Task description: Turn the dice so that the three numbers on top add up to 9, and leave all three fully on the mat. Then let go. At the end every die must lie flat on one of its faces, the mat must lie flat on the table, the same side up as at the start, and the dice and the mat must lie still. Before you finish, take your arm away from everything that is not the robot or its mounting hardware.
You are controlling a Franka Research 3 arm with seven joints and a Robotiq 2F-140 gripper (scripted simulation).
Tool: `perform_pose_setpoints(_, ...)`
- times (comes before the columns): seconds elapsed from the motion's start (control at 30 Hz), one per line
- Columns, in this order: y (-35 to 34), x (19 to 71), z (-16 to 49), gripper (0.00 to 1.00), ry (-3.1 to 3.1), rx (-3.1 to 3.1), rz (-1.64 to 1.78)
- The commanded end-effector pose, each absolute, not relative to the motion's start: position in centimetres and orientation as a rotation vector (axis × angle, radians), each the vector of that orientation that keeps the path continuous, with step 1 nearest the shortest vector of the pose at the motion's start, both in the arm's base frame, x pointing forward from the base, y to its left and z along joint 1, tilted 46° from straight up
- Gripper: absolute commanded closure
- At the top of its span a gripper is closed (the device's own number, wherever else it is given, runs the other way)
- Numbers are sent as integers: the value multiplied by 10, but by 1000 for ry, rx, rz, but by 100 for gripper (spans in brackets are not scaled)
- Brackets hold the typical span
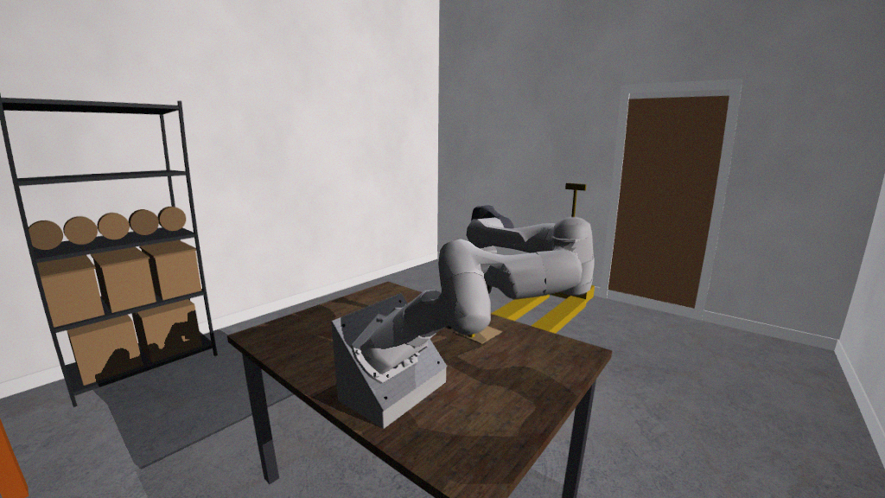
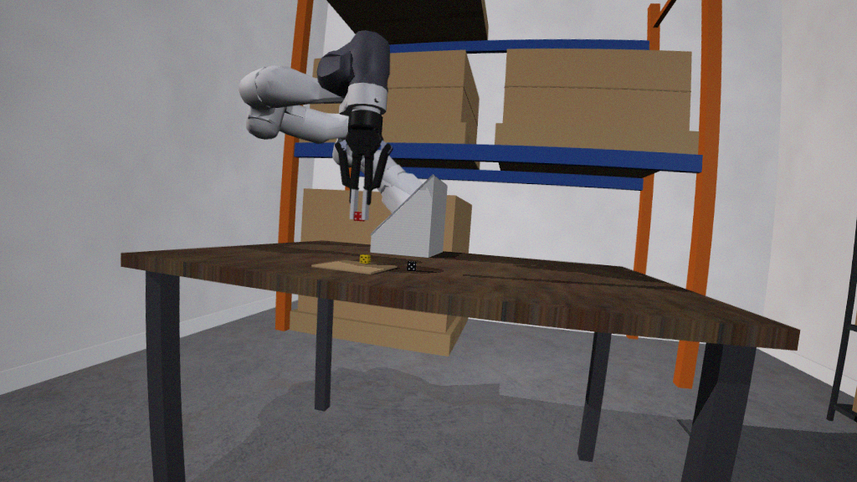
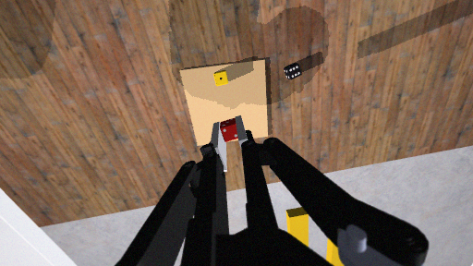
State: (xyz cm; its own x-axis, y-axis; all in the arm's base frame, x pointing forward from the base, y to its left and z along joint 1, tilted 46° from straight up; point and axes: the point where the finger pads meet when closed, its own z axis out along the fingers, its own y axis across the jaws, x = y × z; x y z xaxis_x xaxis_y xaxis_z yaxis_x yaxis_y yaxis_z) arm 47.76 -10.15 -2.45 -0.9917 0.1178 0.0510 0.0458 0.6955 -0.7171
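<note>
My gripper is shut on the red die, held well above the table. In the wrist view its camera-side face shows two pips. The tan mat lies flat on the table. The yellow die sits on the mat near one edge, with one pip on top. The black die lies on the table beside the mat, off it; its top seems to show six. In the top view the arm hides the gripper and the red and black dice.
The wooden table carries the arm's slanted grey base. The mat lies near a table edge, with floor beyond it. A yellow pallet truck stands on the floor past that edge.
</note>
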Motion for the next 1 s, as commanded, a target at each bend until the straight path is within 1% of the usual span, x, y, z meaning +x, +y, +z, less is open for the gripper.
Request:
perform_pose_setpoints(0.0, -102, 477, -24, 91, -2817, -226, 1202)
perform_pose_setpoints(0.53, -121, 474, -43, 91, -2818, -227, 1202)
perform_pose_setpoints(0.97, -162, 468, -83, 91, -2818, -227, 1202)
